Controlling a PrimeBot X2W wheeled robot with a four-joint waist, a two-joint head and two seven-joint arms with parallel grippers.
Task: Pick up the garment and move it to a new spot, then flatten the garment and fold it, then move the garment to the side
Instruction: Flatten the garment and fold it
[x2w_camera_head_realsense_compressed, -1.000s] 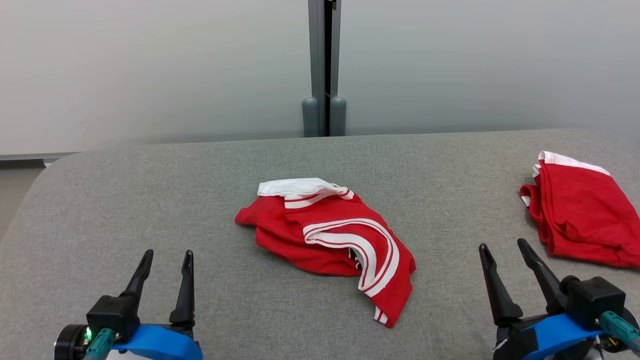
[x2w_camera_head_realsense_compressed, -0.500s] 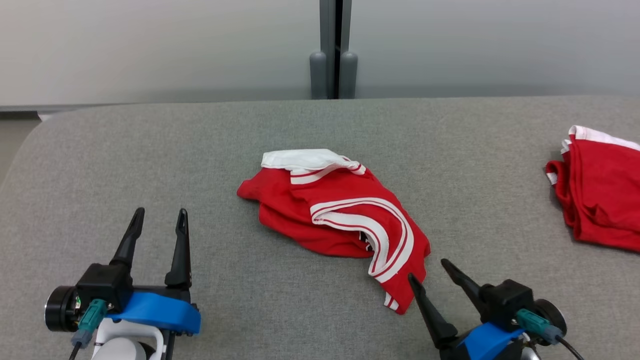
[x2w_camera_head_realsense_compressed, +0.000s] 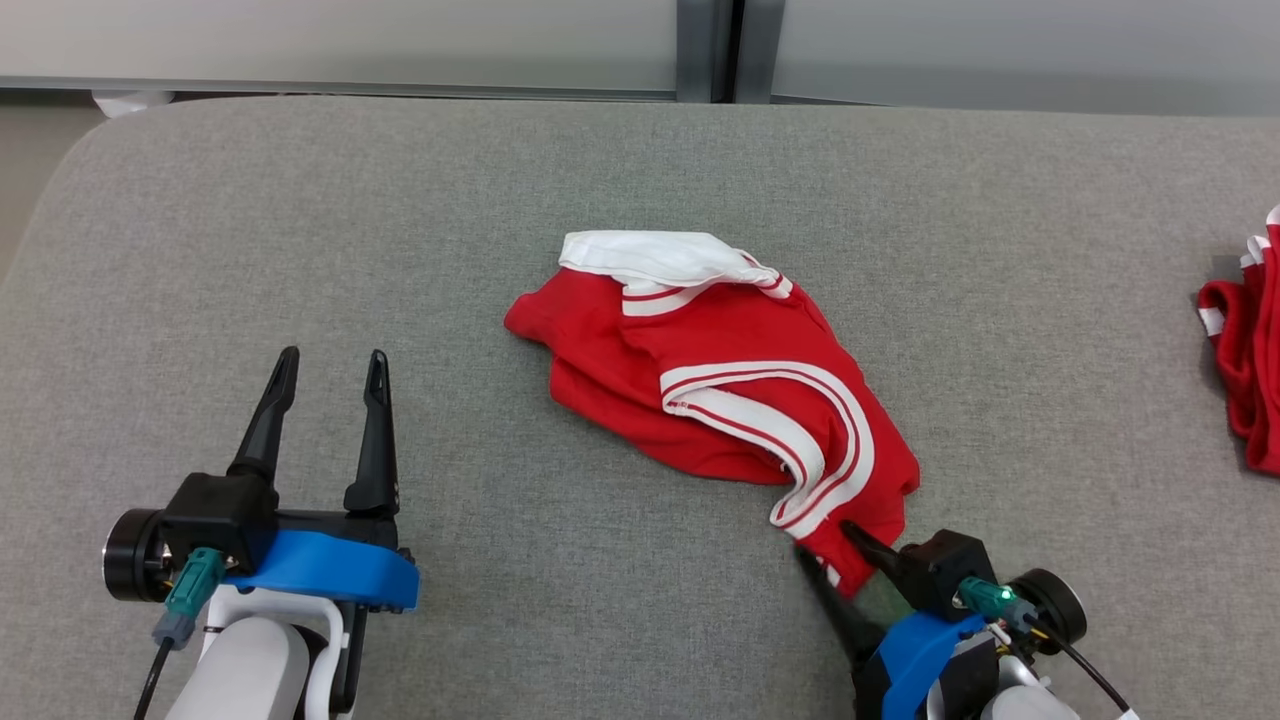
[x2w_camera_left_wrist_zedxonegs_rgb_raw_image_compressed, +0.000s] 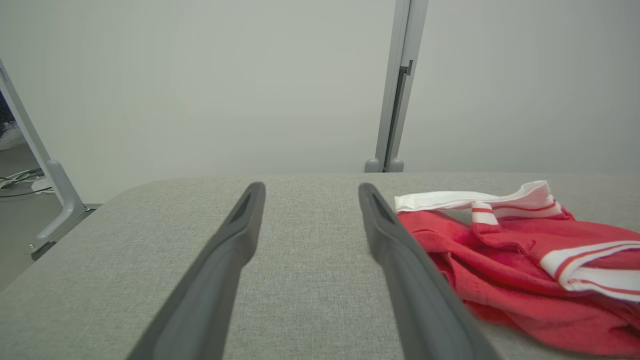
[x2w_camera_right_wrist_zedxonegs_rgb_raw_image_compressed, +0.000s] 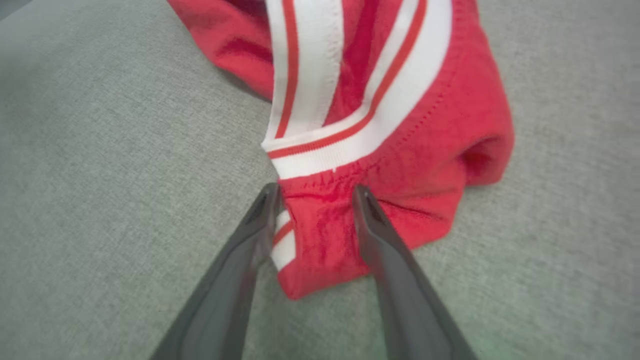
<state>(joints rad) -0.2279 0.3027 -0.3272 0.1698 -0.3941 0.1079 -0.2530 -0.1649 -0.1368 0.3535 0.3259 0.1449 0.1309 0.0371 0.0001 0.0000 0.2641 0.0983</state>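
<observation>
The crumpled red garment with white stripes (x2w_camera_head_realsense_compressed: 720, 400) lies where it was, in the middle of the grey fabric-covered bench (x2w_camera_head_realsense_compressed: 450, 200). The right gripper (x2w_camera_head_realsense_compressed: 824, 537) has come in from 4 o'clock and now straddles the garment's 5 o'clock corner, its fingers spread with the red hem between them, not pinched. The left gripper (x2w_camera_head_realsense_compressed: 333, 354) stays spread at 8 o'clock, well apart from the cloth.

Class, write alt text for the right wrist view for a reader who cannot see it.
The right gripper, open, straddles the near corner of a crumpled red garment with white stripes. The garment lies on a grey fabric surface.
</observation>
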